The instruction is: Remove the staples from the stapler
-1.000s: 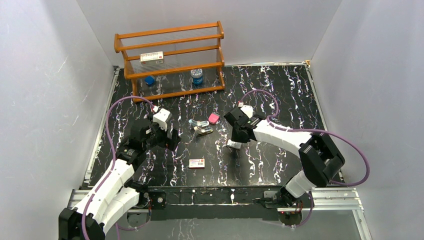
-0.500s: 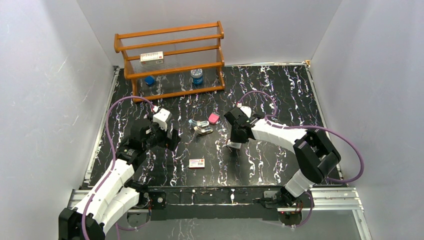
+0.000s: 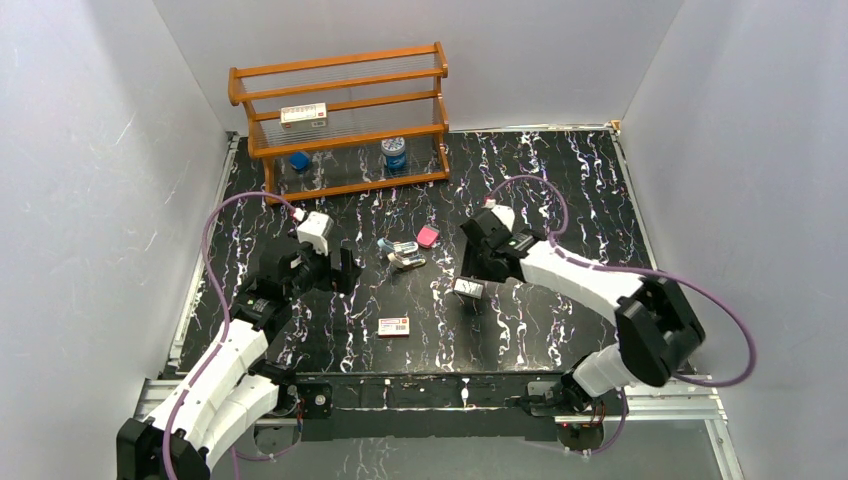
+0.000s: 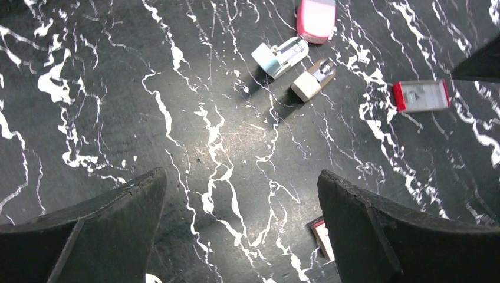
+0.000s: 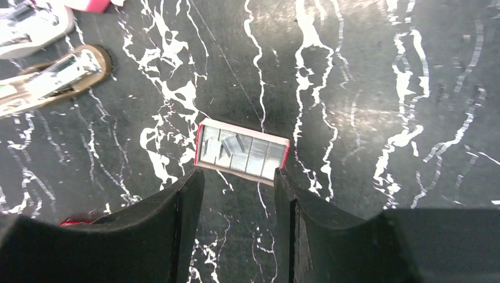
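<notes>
Top view first: the stapler (image 3: 404, 256) is lying flipped open near the middle of the marble-look table (image 3: 560, 190). The pink block (image 3: 427, 236) is just beside it at its 1 o'clock, and a red-and-white box (image 3: 394, 326) sits well clear at its 6 o'clock. The right gripper (image 3: 472, 272) hangs right over a little tray (image 3: 468, 289) at the stapler's 4 o'clock. I'd guess that's the drop spot for the staples, so the pose reads to me as a release, not a grab. The left gripper (image 3: 343, 268) is parked at the stapler's 9 o'clock, near but apart, probably so it's not in the way. The wooden shelf (image 3: 340, 105) at the table's 11 o'clock is far from everything and blocks nothing. Left wrist view: the jaws are spread wide with only bare table between them, the stapler (image 4: 282, 56) is up at 1 o'clock and the tray (image 4: 421, 95) at 2 o'clock. Nothing sits between this gripper and the stapler, so a straight reach should work. Right wrist view: the jaws are partly apart and gripping nothing. The tray (image 5: 242, 152) lies flat on the table just past the fingertips, with silvery bits inside that could be staples, though I can't swear to it. The stapler (image 5: 56, 71) is off at 10 o'clock, well apart from the tray.
</notes>
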